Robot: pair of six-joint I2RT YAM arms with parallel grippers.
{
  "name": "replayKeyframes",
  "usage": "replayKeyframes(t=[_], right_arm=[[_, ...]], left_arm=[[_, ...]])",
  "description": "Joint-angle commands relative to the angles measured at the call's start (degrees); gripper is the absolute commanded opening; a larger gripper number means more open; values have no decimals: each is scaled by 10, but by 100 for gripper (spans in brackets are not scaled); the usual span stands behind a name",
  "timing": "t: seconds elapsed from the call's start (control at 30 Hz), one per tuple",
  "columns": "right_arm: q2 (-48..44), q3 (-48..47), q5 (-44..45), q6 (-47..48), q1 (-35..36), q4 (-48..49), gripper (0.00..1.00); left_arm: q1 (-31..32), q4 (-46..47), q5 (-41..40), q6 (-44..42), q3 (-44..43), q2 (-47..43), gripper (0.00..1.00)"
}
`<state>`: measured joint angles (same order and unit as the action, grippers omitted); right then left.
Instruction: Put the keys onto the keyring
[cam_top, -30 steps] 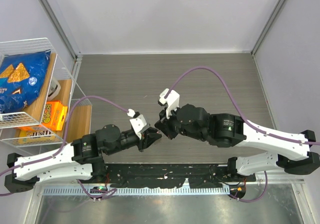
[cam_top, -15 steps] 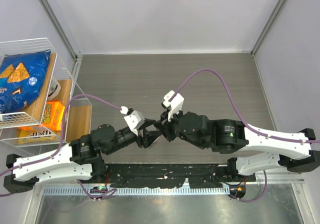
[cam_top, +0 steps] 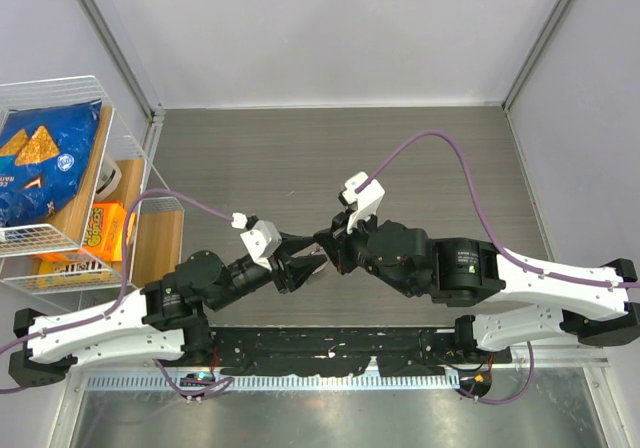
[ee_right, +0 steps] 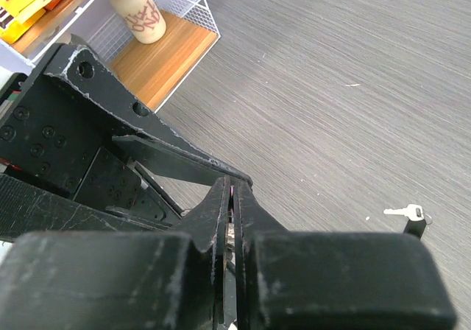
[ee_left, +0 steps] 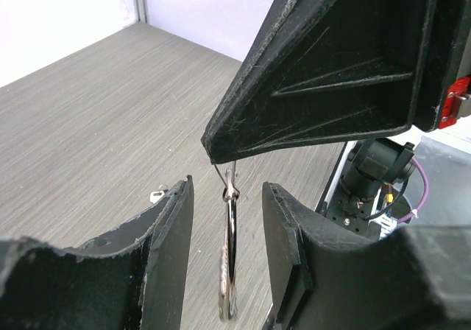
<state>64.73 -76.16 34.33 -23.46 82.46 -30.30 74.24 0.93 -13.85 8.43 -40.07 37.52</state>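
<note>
**Silver ring hangs edge-on where the two hands meet**

Grey wood-grain surface (cam_top: 250, 158) fills the top view. The left hand (cam_top: 303, 268) and the right hand (cam_top: 325, 246) meet tip to tip above its near middle, and the keyring is too small to make out from here. At the left edge stands a white wire rack (cam_top: 60, 93) holding a blue chip bag (cam_top: 40, 163), with an orange box (cam_top: 105, 230) on the shelf below.

From the left wrist, the keyring (ee_left: 230, 256) hangs upright and edge-on in the gap between the left hand's two fingers (ee_left: 165, 234). They stand released, with space on either side of the ring. The ring's top meets the tip of the right hand's large black finger (ee_left: 331, 79), which reaches in from above and pinches thin metal there. A toothed sliver lies along the ring's lower part; whether it is a key I cannot tell. One small key (ee_left: 157, 194) lies on the surface just beyond the left finger.

From the right wrist, the right hand is clenched, and only a thin pinkish strip shows in the seam between its fingers. A silvery key (ee_right: 403, 211) lies loose on the surface to the right, well apart. A pale bottle (ee_right: 140, 9) stands on the rack's wooden shelf (ee_right: 169, 65).
</note>
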Motion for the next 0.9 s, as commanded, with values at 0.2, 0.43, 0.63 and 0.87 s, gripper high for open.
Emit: replayKeyframes(t=[0.2,0.43,0.63,0.87], right_arm=[[-12,-7,14,-17,5,41,6],[-13,-7,13,-15,9,49,6],[-11,-8,15,-14,10,50,6],[-8,-9,13,-14,12,56,6]], left_arm=[[0,97,-2,-13,21,-10,46],[-1,115,-7,-20,30,-10,40],[0,143,-3,-24,46,-22,32],[-1,160,-7,-26,58,-27,30]])
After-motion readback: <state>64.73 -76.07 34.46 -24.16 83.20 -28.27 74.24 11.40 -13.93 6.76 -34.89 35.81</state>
